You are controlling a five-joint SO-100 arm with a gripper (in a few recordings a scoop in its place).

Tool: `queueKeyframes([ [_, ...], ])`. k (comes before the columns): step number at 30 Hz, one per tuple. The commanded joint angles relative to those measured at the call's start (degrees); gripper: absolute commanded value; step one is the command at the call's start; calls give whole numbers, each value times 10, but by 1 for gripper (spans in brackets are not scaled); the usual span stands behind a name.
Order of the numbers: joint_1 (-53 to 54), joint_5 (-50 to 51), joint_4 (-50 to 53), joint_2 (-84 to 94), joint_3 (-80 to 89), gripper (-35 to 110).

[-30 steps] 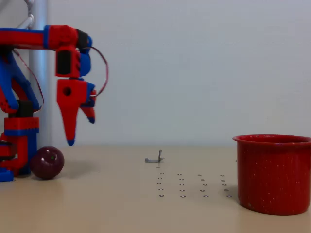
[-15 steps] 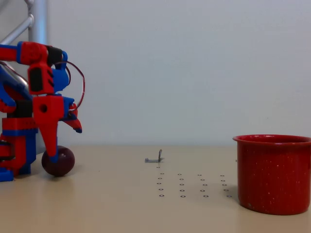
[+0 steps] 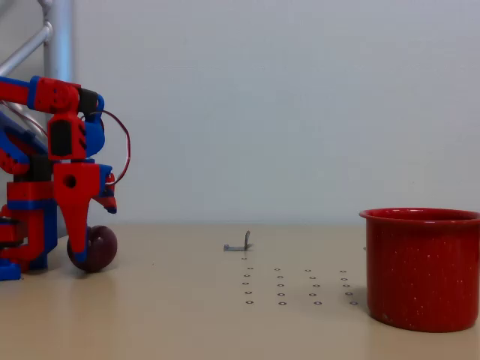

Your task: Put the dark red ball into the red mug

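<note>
- Nearest in the fixed view, at the right edge, stands one red mug (image 3: 422,268): bright red with fine white speckles and a rolled rim, upright on the table (image 3: 187,322), its right side cut off by the frame; no handle shows.
- Just left of the mug, a little farther back, a grid of small dark ringed holes (image 3: 296,286) marks the tabletop; about twenty can be counted in four columns, the rightmost ones close to the mug's base.
- Behind the grid, near the middle, lies one small grey metal bracket (image 3: 238,244), one leg flat and one leg upright.
- At the far left sits one dark red ball (image 3: 96,247), glossy and maroon, resting on the table well apart from the mug, with the whole width of the table between them.
- One red-and-blue arm (image 3: 45,180) reaches down over the ball; the gripper (image 3: 84,251) points straight down with its long red finger (image 3: 75,225) overlapping the ball's left part and its tip a little above the table.
- A shorter blue-and-red finger shows just above the ball's right shoulder; the claw is wide open and does not pinch the ball.
- One red wire loops out from the arm's wrist to the right.
- Farthest back, one grey metal post (image 3: 58,45) rises at the left before a plain pale wall (image 3: 300,105).
</note>
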Motion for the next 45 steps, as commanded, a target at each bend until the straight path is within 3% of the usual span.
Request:
queueKeyframes([
  [1, -8, -4, -14, 8, -4, 65],
  [24, -2, -27, -57, -23, -2, 50],
  [40, 4, -50, -70, -22, -15, 25],
  [45, 15, -48, -82, -22, -19, 28],
])
